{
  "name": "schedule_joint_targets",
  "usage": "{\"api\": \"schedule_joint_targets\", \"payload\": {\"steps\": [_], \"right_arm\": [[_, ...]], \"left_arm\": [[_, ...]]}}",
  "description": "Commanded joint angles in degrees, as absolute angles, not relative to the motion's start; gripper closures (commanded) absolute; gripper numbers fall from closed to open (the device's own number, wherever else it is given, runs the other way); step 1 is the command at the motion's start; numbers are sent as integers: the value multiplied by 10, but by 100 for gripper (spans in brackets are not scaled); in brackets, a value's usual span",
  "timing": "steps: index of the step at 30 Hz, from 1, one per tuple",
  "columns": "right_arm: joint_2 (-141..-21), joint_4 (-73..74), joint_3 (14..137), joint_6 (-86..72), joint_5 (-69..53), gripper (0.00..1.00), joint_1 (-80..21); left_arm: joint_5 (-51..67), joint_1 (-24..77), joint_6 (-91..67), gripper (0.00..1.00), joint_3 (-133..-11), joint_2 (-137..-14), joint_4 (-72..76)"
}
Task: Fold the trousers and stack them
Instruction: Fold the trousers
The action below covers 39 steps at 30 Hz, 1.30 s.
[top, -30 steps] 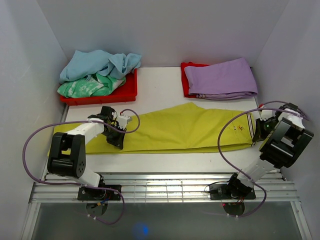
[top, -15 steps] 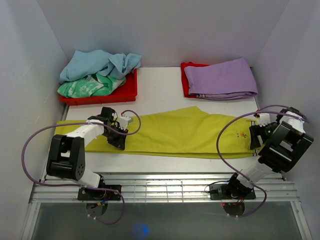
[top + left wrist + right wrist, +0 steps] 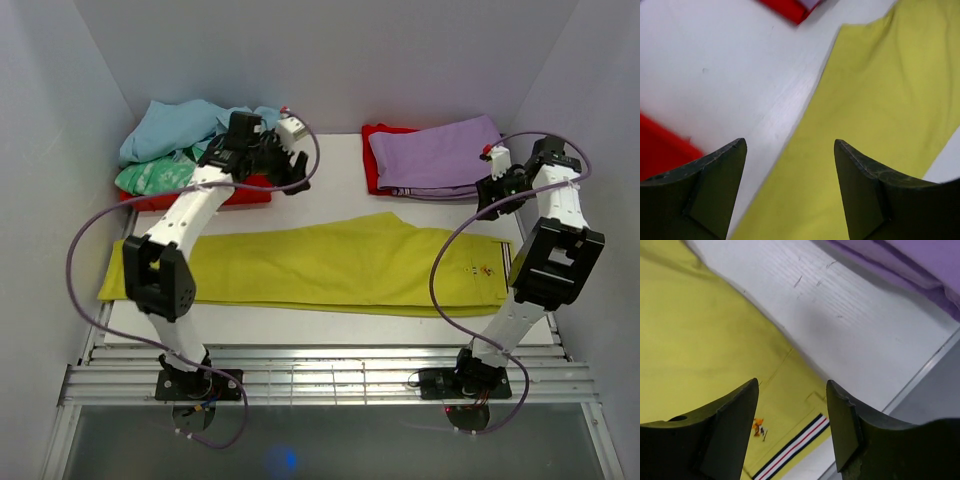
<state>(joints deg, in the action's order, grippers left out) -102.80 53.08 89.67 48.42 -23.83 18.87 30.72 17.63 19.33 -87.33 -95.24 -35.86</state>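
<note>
Yellow trousers (image 3: 330,265) lie flat across the table, folded lengthwise, with the striped waistband (image 3: 790,452) at the right end. My left gripper (image 3: 295,175) hangs open above the table behind the trousers' upper edge, close to the red tray. In the left wrist view its open gripper (image 3: 790,142) holds nothing, with yellow cloth (image 3: 880,100) below. My right gripper (image 3: 487,197) is raised and open over the waist end, just in front of the folded purple trousers (image 3: 440,155). The right wrist view shows the empty gripper (image 3: 792,382) above yellow cloth (image 3: 700,340).
A red tray (image 3: 250,187) at the back left holds crumpled blue (image 3: 190,125) and green (image 3: 165,175) clothes. The purple trousers rest on a red base (image 3: 372,160) at the back right. White walls close in on both sides; a slatted metal edge (image 3: 320,380) runs along the front.
Both grippers have opened, let go of the yellow trousers and lifted away toward the back. The trousers now lie flat on the table.
</note>
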Motion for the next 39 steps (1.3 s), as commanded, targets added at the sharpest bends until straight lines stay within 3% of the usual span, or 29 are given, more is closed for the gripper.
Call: {"api": "schedule_joint_targets", "payload": {"steps": [1, 5, 8, 13, 17, 23, 28, 32, 36, 37, 39], "right_arm": [[-1099, 569, 961, 494, -292, 38, 183], [-1107, 554, 950, 506, -292, 40, 163], [-1091, 503, 900, 511, -254, 40, 157], [-1071, 471, 840, 530, -218, 35, 156], [-1059, 461, 798, 542, -209, 32, 149], [-1037, 443, 726, 566, -189, 39, 143], [-1014, 451, 716, 567, -203, 39, 142], [-984, 481, 715, 572, -217, 38, 141], [-939, 547, 700, 606, -259, 38, 137], [-930, 565, 690, 617, -269, 39, 128], [-902, 614, 673, 644, -292, 40, 115]], "left_arm": [[350, 229, 92, 20, -1063, -1106, -337], [353, 276, 26, 20, -1277, -1324, -331], [345, 303, -19, 19, -1345, -1392, -289], [332, 332, -54, 18, -1302, -1446, -170], [342, 345, -59, 18, -1296, -1473, -165], [366, 360, -69, 25, -1238, -1477, -152], [379, 380, -62, 38, -1219, -1481, -156], [372, 382, -70, 57, -1212, -1480, -144], [337, 383, -67, 93, -1223, -1484, -149], [329, 382, -65, 99, -1223, -1482, -148], [311, 382, -62, 100, -1223, -1479, -148]]}}
